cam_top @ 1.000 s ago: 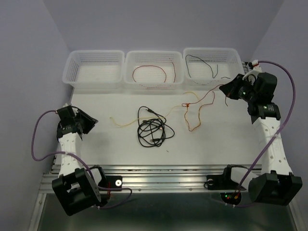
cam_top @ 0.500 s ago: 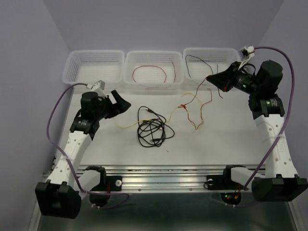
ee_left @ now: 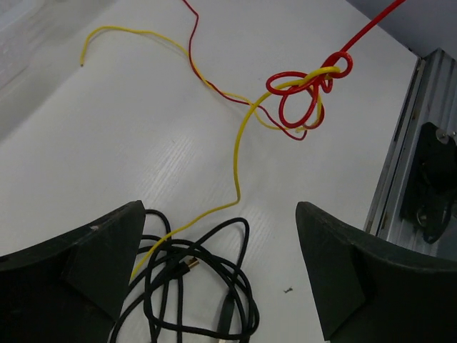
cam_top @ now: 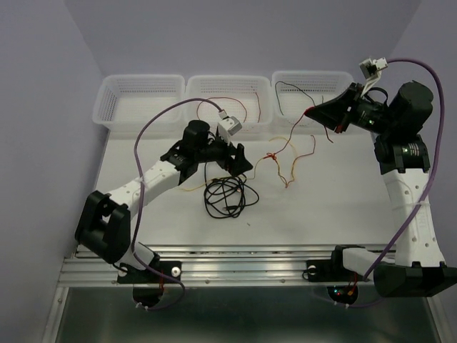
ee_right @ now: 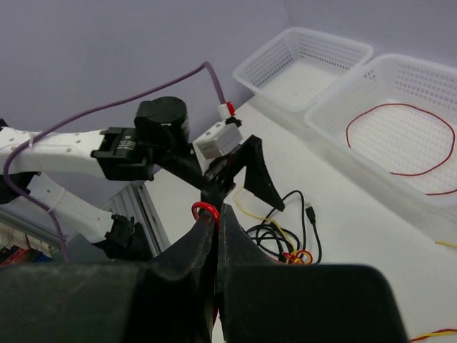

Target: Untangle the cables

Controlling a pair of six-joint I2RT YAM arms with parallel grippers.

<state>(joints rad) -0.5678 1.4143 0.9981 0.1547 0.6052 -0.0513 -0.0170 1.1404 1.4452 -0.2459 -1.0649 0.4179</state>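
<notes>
Right gripper (cam_top: pixel 308 112): fingers pressed together on the end of the red cable (cam_top: pixel 291 138). A small red loop shows at the fingertips in the right wrist view. The gripper is raised in front of the right basket (cam_top: pixel 314 73).

Left gripper (cam_top: pixel 239 158): jaws wide apart with nothing between them. It sits over the table (cam_top: pixel 343 214), at the far edge of the black cable (cam_top: pixel 225 194).

Red cable: runs down and to the left from the right gripper to a knot (ee_left: pixel 307 89), then trails on across the table and turns back towards the baskets.

Knot: several red loops wound round the yellow cable (ee_left: pixel 239 164). It lies ahead of the open left fingers and apart from them.

Yellow cable: passes from the knot towards the black coil and lies over its edge. One free end rests on bare table.

Black cable: a loose coil of several turns on the middle of the table, with a plug end visible inside it.

Middle basket (cam_top: pixel 228 77): holds a separate dark red wire (ee_right: pixel 400 105), laid in an open loop.

Right basket: holds a separate thin black wire (cam_top: pixel 294 88).

Left basket (cam_top: pixel 139 76): stands beside the middle basket at the far edge of the table.
</notes>
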